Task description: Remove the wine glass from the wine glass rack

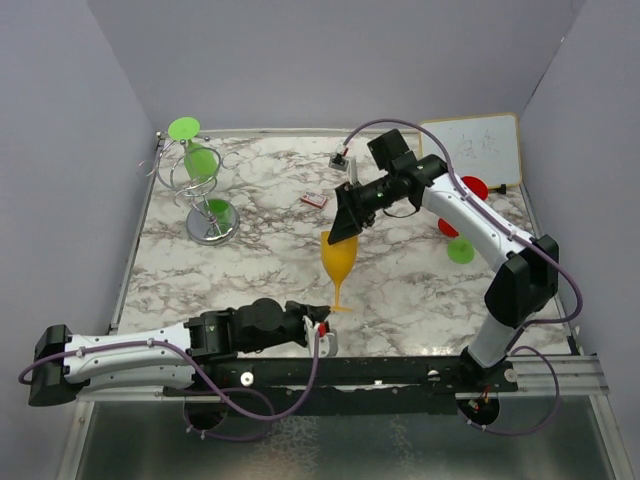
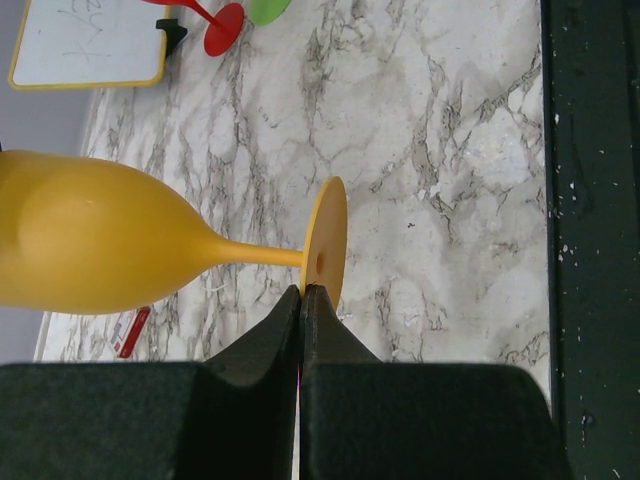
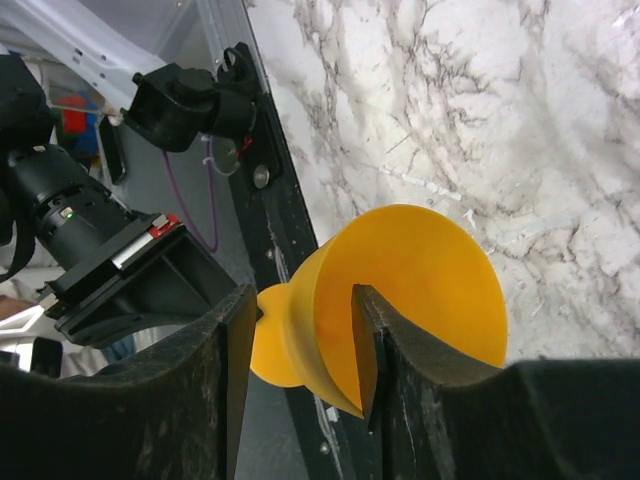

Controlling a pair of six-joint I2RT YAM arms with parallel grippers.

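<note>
**Marble table: glass held off its rack**

Between grey walls above the marble table (image 1: 420, 290), the yellow wine glass (image 1: 338, 258) is held tilted by its foot, well apart from the wine glass rack (image 1: 195, 185) at far left. The right gripper (image 3: 303, 300) slants down from the far right, its fingers astride the bowl's rim; whether they pinch it cannot be told. The left gripper (image 2: 302, 292), clenched on the edge of the foot, is well above the table. A gentle pinch, with the stem kept steady, looks wisest.

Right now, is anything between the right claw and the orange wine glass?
Nothing visible. The right claw straddles the rim of the orange wine glass, one finger inside the bowl, one outside, jaws apart.
</note>
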